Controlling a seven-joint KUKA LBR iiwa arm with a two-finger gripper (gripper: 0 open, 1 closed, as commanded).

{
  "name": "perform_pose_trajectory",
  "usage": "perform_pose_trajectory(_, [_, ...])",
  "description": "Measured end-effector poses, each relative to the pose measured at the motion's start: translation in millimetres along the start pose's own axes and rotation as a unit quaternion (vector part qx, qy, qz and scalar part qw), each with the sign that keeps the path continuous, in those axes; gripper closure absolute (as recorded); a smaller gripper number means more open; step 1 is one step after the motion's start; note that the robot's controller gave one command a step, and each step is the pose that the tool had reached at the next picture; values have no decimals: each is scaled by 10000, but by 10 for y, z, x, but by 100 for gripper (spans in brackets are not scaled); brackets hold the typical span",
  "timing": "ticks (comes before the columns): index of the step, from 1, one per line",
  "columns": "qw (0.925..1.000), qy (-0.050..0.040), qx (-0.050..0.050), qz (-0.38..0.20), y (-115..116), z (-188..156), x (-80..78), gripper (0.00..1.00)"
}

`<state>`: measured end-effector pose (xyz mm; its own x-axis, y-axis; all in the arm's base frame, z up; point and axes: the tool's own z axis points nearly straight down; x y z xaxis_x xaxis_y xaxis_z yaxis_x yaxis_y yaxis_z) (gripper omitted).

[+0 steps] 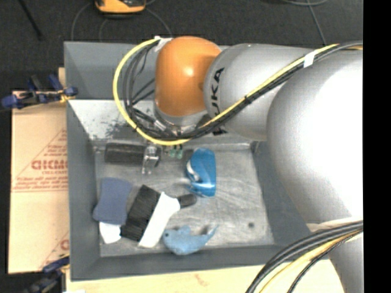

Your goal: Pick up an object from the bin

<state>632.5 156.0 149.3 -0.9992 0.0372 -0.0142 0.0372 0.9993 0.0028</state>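
My gripper (151, 157) hangs below the orange wrist cover at the back of the bin, just above the floor. Its metal tip is right beside the right end of a dark cylinder (124, 153) that lies along the back wall. A blue oval thing shaped like a computer mouse (203, 171) lies a little to the gripper's right. Nearer the front lies a brush with black bristles and a white handle (148, 216).
A grey-blue pad (112, 200) lies at the front left, with a white piece (109, 232) below it. A light blue toy dolphin (186, 240) lies by the front wall. The arm's thick grey body covers the bin's right side and back.
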Motion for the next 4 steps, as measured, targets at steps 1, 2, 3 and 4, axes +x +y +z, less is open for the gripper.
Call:
perform_pose_trajectory(1, [10000,96,24,1,-27,-261,-28,100])
perform_pose_trajectory(2, [10000,-10,2,-55,-2,-393,21,100])
perform_pose_trajectory(3, [9999,61,21,-144,377,-246,353,100])
perform_pose_trajectory(4, [9994,54,-9,-344,377,-241,769,100])
